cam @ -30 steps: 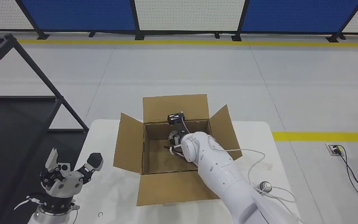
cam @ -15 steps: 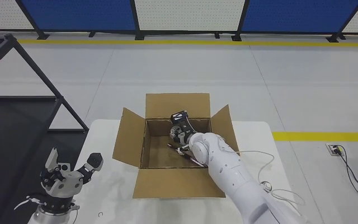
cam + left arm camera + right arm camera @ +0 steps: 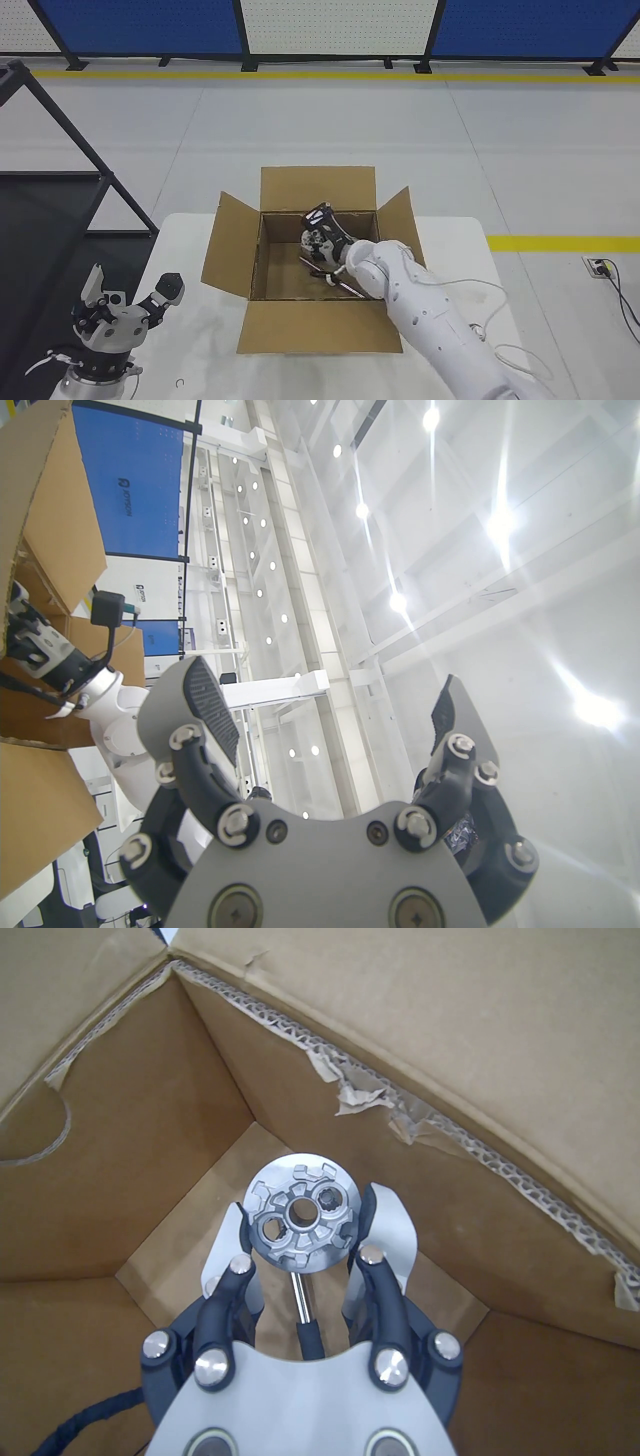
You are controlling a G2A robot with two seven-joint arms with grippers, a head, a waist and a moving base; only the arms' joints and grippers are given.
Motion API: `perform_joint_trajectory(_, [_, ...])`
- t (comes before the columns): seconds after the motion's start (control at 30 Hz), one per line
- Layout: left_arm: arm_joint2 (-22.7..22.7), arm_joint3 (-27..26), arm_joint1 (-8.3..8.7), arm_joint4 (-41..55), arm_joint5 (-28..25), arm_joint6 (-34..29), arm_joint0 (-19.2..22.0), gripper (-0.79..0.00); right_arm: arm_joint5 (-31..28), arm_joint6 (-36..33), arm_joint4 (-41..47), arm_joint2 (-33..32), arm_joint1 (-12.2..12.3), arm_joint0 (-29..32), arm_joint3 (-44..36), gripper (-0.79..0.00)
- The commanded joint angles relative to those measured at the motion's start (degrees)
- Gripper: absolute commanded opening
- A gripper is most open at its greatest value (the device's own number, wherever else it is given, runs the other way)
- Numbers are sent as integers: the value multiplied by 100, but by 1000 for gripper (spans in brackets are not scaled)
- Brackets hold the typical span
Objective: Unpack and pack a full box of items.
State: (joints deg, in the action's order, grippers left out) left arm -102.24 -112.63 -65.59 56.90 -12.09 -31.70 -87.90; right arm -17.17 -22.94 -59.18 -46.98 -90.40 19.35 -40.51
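Disc [image 3: 292,1240] between jaws of right gripper [image 3: 310,1215]

Ceiling lamps [image 3: 398,601] flare into streaks; the box [image 3: 310,328] is evenly lit.

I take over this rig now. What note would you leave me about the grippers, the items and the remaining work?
Left gripper: open, empty, pointing upward, well apart from the cardboard box.
Right gripper: inside the box, shut on the metal disc.
A tool with a steel shaft and black handle lies on the box floor beneath it.
Done: disc gripped. Left: lift it out, then probably the tool; repack afterwards.
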Motion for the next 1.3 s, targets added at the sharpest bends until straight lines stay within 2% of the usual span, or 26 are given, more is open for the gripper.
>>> perform_joint_trajectory(0.0, [0,0,0,0,0,0,0,0,-88,-102,-124,-275,189,364,-756,-785])
perform_joint_trajectory(0.17, [0,0,0,0,0,0,0,0,-303,-589,-365,-1035,586,1412,-2692,-785])
perform_joint_trajectory(0.27, [0,0,0,0,0,0,0,0,-256,-1011,-353,-1346,702,1809,-3366,-785])
perform_joint_trajectory(0.77, [0,0,0,0,0,0,0,0,-256,-1011,-353,-1346,702,1809,-3366,-785])
perform_joint_trajectory(0.83, [0,0,0,0,0,0,0,0,-276,-830,-374,-1358,712,1912,-3559,-785])
perform_joint_trajectory(1.07, [0,0,0,0,0,0,0,0,-1242,-884,39,-2213,951,2459,-4445,-785])
perform_joint_trajectory(1.27, [0,0,0,0,0,0,0,0,-2229,-1208,560,-3452,1253,3642,-5866,-785])
